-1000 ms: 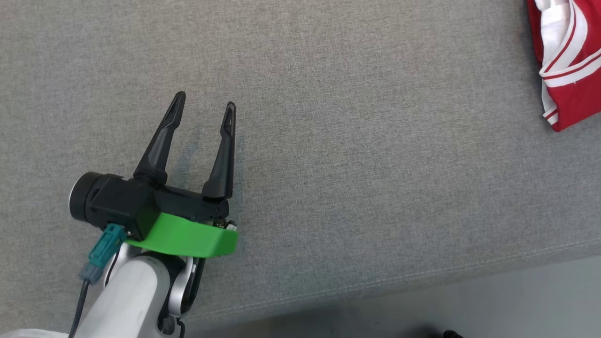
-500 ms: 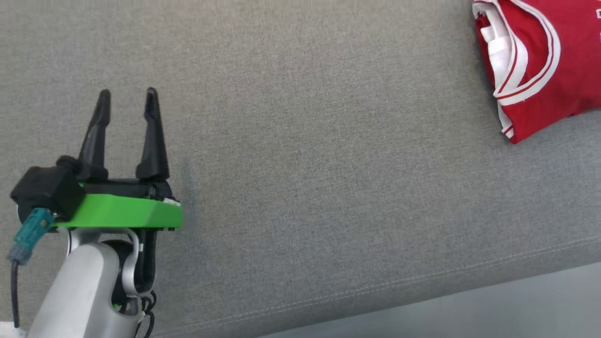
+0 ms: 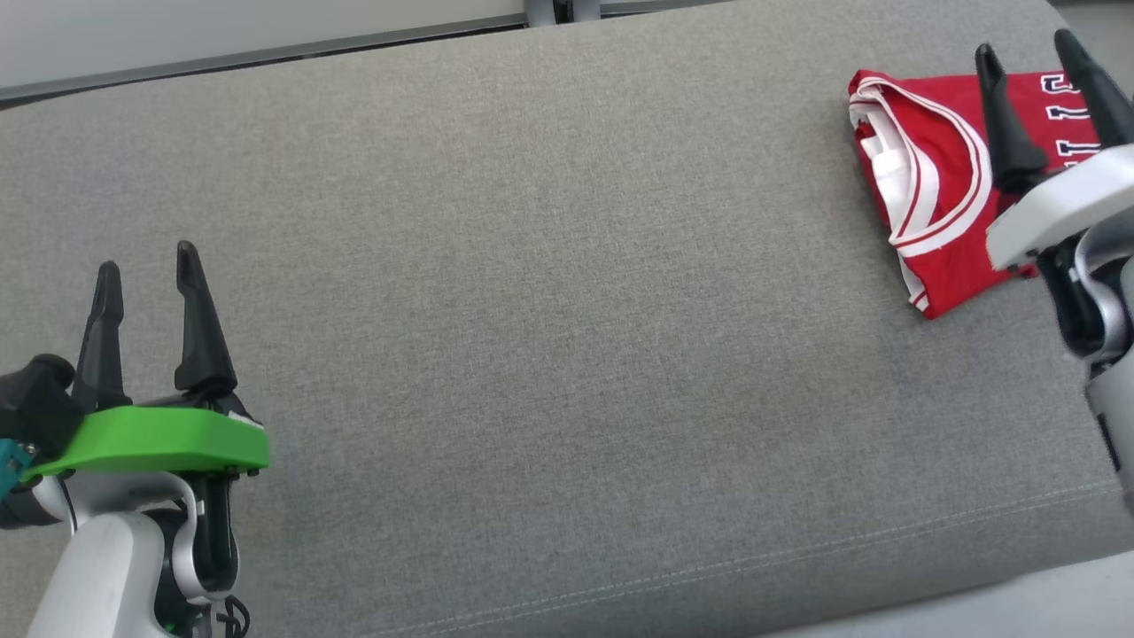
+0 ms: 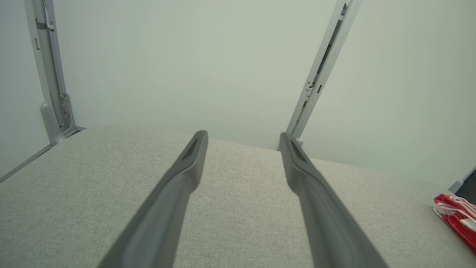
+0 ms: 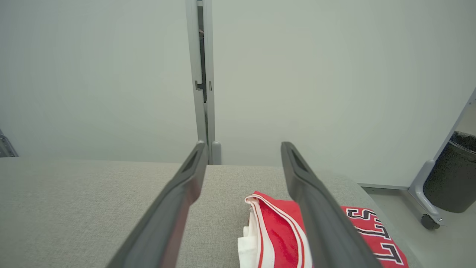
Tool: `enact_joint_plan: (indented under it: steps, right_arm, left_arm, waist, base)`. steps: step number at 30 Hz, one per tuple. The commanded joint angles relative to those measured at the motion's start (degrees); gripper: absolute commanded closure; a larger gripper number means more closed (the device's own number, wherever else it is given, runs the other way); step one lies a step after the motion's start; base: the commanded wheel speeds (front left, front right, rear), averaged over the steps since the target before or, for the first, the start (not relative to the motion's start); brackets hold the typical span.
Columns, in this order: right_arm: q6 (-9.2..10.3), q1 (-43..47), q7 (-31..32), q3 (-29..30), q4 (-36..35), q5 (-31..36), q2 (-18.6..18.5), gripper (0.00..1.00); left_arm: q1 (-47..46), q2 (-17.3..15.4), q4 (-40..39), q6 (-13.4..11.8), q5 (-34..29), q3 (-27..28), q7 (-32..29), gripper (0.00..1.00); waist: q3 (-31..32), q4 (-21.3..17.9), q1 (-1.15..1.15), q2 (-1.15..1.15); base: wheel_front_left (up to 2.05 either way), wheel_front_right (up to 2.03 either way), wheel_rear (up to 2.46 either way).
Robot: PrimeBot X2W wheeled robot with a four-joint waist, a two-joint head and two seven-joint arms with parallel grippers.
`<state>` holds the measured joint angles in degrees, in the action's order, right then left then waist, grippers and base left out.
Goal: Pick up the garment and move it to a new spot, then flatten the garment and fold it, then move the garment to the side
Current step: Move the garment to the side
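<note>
The garment (image 3: 935, 195) is a red jersey with white trim and dark lettering, folded into a compact stack at the far right of the grey cushion (image 3: 567, 354). It also shows at the right edge of the left wrist view as the garment (image 4: 455, 219), and low in the right wrist view as the garment (image 5: 275, 234). My right gripper (image 3: 1029, 51) hovers over it, open, with nothing between its fingers. My left gripper (image 3: 146, 266) stands open and empty above the cushion's left part, far from the garment.
A pale wall with grey vertical rails (image 5: 202, 74) rises behind the cushion. A dark round bin beside the wall's wheeled foot (image 5: 452, 175) stands off the cushion's right end. The cushion's stitched front edge (image 3: 797, 540) runs along the bottom of the head view.
The head camera has swung, so the whole picture shifted and the back edge of the cushion came into view. My right gripper has come into view over the garment. Both grippers stay open.
</note>
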<state>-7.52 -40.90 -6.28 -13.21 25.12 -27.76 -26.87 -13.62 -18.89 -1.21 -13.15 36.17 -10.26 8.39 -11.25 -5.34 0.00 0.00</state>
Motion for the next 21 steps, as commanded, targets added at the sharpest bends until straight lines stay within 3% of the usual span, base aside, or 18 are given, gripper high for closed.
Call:
enact_joint_plan:
  steps: [1, 12, 21]
  right_arm:
    - [0.06, 2.8, -0.5, 1.0, -1.4, 0.5, 1.3, 0.0]
    - [0.04, 21.7, 1.4, 6.5, -14.1, 8.8, 14.3, 0.0]
    - [0.04, 28.5, 4.2, 6.7, -21.1, 12.2, 19.8, 0.0]
  left_arm:
    - [1.2, -0.2, 0.0, -0.2, 0.1, 0.0, 0.4, 0.0]
    - [7.7, 1.7, 1.0, 0.5, -0.2, -3.6, 1.6, 0.0]
    - [11.0, 3.5, 3.8, 1.3, -0.8, -5.6, 4.0, 0.0]
  waist:
    - [2.5, 0.9, 0.0, 0.0]
    - [7.3, 1.9, 0.0, 0.0]
    - [9.8, 2.0, 0.0, 0.0]
  base:
    - [0.0, 0.0, 0.0]
    - [0.0, 0.0, 0.0]
    - [0.0, 0.0, 0.0]
